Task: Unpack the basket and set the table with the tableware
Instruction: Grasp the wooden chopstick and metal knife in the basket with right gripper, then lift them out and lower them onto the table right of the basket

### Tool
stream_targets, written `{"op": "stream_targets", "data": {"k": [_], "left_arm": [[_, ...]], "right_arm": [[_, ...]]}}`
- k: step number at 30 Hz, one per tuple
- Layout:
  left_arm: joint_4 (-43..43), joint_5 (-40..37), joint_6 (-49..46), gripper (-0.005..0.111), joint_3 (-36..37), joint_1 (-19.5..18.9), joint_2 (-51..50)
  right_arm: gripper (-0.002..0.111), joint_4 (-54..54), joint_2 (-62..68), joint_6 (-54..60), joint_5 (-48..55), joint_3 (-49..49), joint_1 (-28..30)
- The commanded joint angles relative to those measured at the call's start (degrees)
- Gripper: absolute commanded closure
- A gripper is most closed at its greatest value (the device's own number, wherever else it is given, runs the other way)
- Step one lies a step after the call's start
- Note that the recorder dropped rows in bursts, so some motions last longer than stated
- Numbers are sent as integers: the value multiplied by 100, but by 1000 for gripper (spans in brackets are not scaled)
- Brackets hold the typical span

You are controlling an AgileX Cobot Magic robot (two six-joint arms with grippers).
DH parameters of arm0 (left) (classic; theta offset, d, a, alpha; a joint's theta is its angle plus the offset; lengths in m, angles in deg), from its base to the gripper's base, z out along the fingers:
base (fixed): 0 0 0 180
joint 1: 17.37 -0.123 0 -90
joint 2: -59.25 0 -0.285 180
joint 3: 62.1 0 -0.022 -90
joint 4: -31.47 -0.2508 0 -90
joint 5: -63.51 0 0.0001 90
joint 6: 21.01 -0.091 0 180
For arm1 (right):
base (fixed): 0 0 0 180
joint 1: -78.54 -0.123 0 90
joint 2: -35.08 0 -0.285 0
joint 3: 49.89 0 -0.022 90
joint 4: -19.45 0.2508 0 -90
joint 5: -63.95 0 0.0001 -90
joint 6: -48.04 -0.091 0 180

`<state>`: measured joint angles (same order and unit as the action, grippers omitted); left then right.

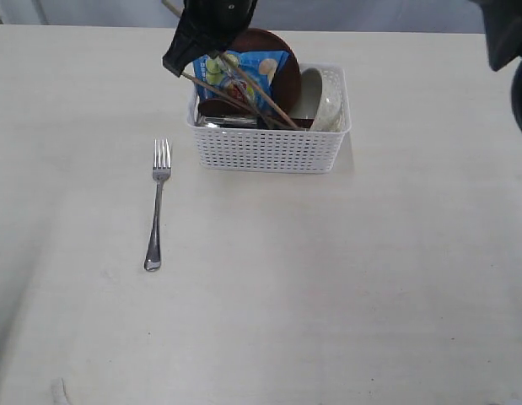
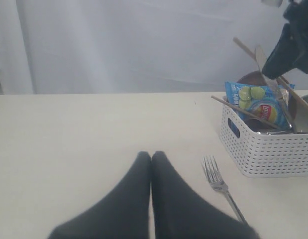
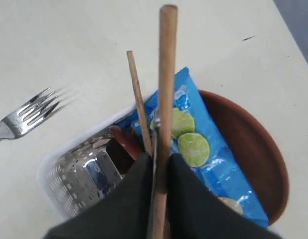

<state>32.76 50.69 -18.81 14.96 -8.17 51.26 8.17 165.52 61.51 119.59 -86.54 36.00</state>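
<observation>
Right wrist view: right gripper (image 3: pixel 156 158) pinches a wooden chopstick (image 3: pixel 166 74) over the white perforated plastic basket (image 1: pixel 269 153).
Left gripper (image 2: pixel 151 155): closed, empty.
Steel fork (image 1: pixel 158 202): flat on pale tabletop (image 1: pixel 328 287).

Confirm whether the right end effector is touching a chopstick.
Touching. The right wrist view shows the right end effector closed on the thicker chopstick, which runs between its fingers with no gap.

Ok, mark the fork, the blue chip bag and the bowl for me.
fork (image 1: pixel 158 211), exterior view, middle of the handle.
chip bag (image 1: pixel 257 66), exterior view, blue front face.
bowl (image 1: pixel 314 97), exterior view, inner wall.
</observation>
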Motion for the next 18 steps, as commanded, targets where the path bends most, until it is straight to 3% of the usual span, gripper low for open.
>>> {"op": "stream_targets", "data": {"k": [1,18], "left_arm": [[45,61,-2,107,16,6,21],[45,61,-2,107,16,6,21]], "right_arm": [[109,-38,-300,-10,31,1,27],[109,-322,-905,-76,183,1,27]]}}
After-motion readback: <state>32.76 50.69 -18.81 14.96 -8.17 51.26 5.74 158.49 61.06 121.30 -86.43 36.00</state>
